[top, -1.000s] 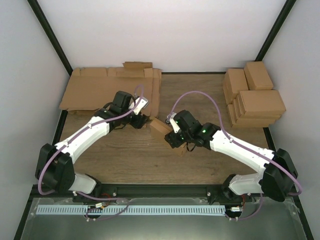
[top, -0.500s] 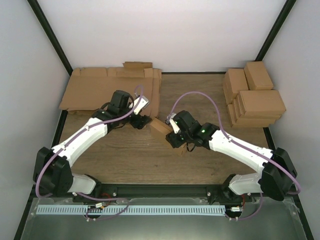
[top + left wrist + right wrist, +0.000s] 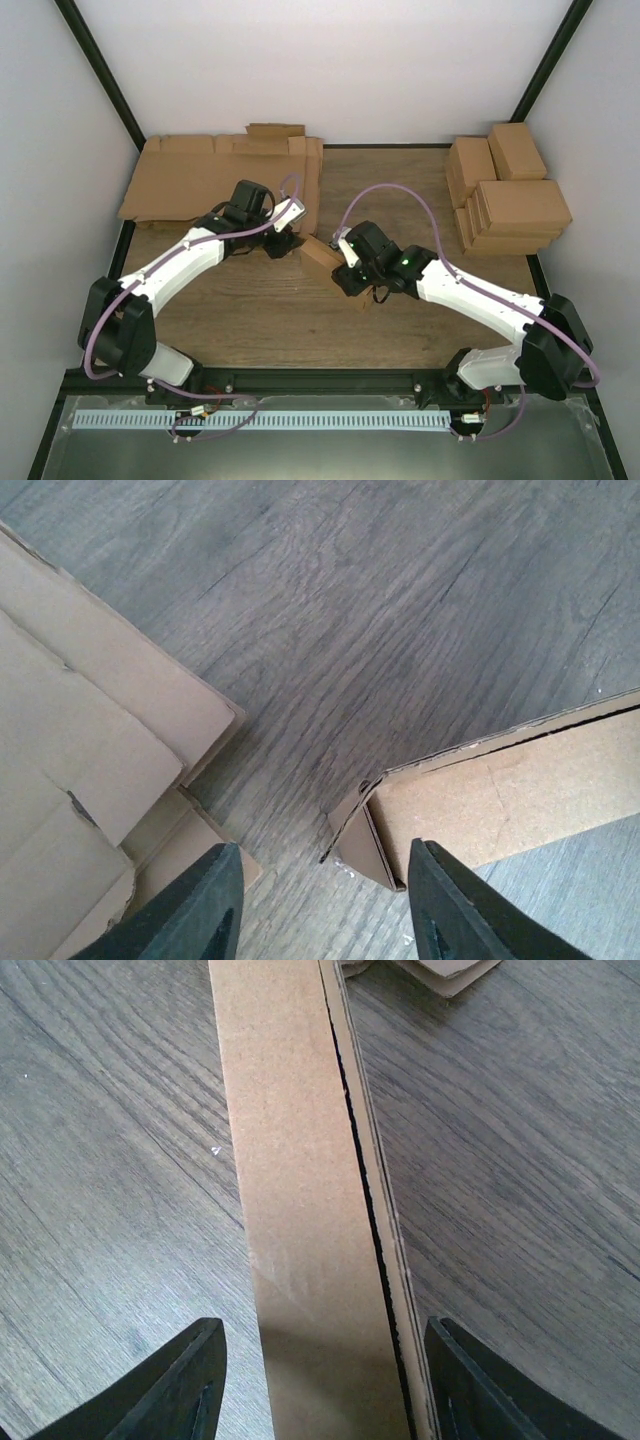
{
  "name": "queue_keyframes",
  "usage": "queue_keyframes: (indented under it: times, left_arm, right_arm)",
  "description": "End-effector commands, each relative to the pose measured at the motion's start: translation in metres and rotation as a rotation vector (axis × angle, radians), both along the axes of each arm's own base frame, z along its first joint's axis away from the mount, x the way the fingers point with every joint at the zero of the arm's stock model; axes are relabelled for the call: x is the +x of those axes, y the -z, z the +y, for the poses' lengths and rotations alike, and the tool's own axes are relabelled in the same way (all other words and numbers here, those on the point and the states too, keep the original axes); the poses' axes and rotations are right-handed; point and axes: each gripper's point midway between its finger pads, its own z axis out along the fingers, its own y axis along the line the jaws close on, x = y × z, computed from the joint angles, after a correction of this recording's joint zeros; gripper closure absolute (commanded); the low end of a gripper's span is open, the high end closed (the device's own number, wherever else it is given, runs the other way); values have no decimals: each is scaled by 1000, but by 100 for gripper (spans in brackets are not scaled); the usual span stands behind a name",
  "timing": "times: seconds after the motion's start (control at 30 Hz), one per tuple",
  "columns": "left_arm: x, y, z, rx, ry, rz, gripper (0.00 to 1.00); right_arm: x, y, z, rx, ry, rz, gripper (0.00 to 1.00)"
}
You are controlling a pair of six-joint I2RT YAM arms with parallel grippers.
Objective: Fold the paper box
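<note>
right jaws astride paper box (image 3: 300, 1210), ends cropped

The top external camera looked down from high behind the arm bases, taking in the whole table (image 3: 250, 310). The left wrist view sat close over the wood, facing one end of the paper box (image 3: 320, 254) (image 3: 500, 800). The right wrist view, closer again, ran along that same box (image 3: 300, 1210). All three shared it.

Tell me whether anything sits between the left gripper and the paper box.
Nothing visible does. The left gripper is open at a corner of the paper box, only bare table around it; the flat cardboard sheets lie off to the side.
</note>
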Motion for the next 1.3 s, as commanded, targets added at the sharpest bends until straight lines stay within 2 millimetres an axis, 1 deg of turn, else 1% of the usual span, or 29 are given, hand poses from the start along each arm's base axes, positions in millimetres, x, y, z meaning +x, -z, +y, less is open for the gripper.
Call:
queue_keyframes:
  times: [0.0, 0.13, 0.17, 0.27, 0.43, 0.57, 0.8, 0.83, 1.0, 1.03, 1.2, 1.23, 1.27]
  left_arm:
    - [4, -17, -9, -36, 46, -31, 55]
    - [0, -21, -13, -59, 73, -32, 59]
    - [-2, -21, -14, -65, 85, -32, 62]
    - [-5, -16, -16, -68, 107, -18, 65]
    - [-2, -12, -17, -67, 98, -4, 66]
    - [-2, -13, -20, -83, 100, 10, 76]
    - [-3, -11, -24, -96, 102, 29, 80]
    - [-2, -11, -24, -94, 101, 29, 80]
    - [15, -9, -12, -41, -1, -13, 60]
    - [19, -10, -9, -34, -24, -22, 58]
    - [21, -14, -17, -62, -2, -10, 55]
    - [21, -14, -19, -65, 6, -6, 56]
    - [19, -13, -21, -68, 20, 6, 59]
  right_arm:
    - [-1, 0, 4, -5, -15, 3, 45]
    - [-1, -1, 4, -3, -10, 3, 45]
    - [-1, 0, 4, -3, -10, 4, 45]
    - [-2, 2, 5, -2, -12, 14, 47]
    - [-2, 2, 6, 2, -13, 17, 48]
    - [-2, 2, 7, 5, -16, 15, 50]
    - [-2, 4, 8, 6, -18, 23, 51]
    - [-2, 4, 9, 8, -19, 24, 51]
    - [-2, 3, 7, 5, -19, 20, 52]
    - [-2, 3, 7, 5, -17, 20, 52]
    - [-3, 4, 8, 6, -19, 23, 52]
    - [-3, 4, 8, 5, -20, 24, 52]
    - [-2, 4, 8, 6, -19, 24, 52]
